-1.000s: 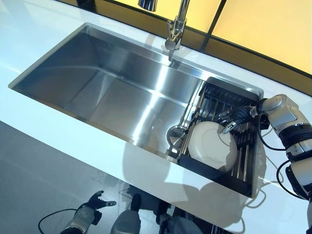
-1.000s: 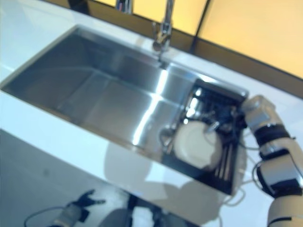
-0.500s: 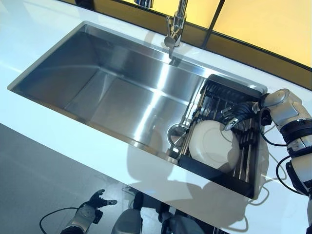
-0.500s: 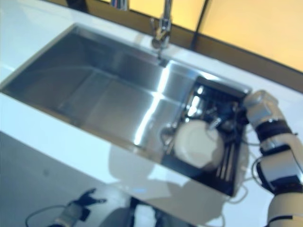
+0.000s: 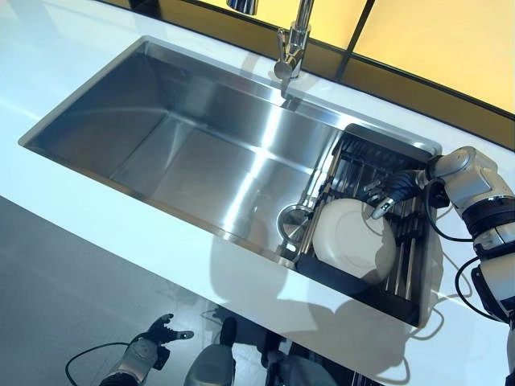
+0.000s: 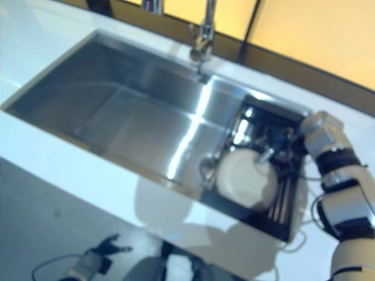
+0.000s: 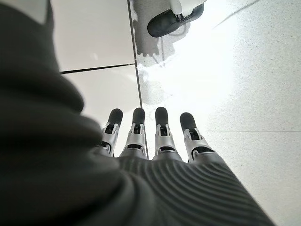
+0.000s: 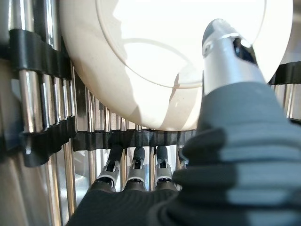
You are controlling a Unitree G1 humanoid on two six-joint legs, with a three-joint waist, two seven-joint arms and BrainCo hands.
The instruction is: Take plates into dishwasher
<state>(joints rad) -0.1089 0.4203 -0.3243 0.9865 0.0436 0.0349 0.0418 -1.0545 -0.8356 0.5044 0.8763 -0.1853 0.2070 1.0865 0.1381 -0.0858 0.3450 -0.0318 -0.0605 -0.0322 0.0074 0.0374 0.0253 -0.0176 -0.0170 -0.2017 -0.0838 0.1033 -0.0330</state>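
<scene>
Just right hand (image 5: 392, 190) over plate (image 5: 354, 240) rim, rack (image 5: 406, 257)

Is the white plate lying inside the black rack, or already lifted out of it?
Inside. The white plate lies on the bars of the black rack in the sink; the right hand is at its far edge, not gripping it.

Colours and finishes at the sink station

Plate (image 5: 354, 240): plain cream-white. Drying rack (image 5: 358, 283): black frame, chrome rods. Sink (image 5: 185, 149): brushed steel; faucet (image 5: 291, 40): polished steel. Countertop (image 5: 96, 213): white. Wall panel (image 5: 438, 32): yellow, dark edging. Floor (image 7: 263, 94): pale grey tiles, dark grout lines. Right hand (image 5: 392, 191) and left hand (image 7: 155, 141): silver fingers, dark tips, dark ribbed cover.
</scene>
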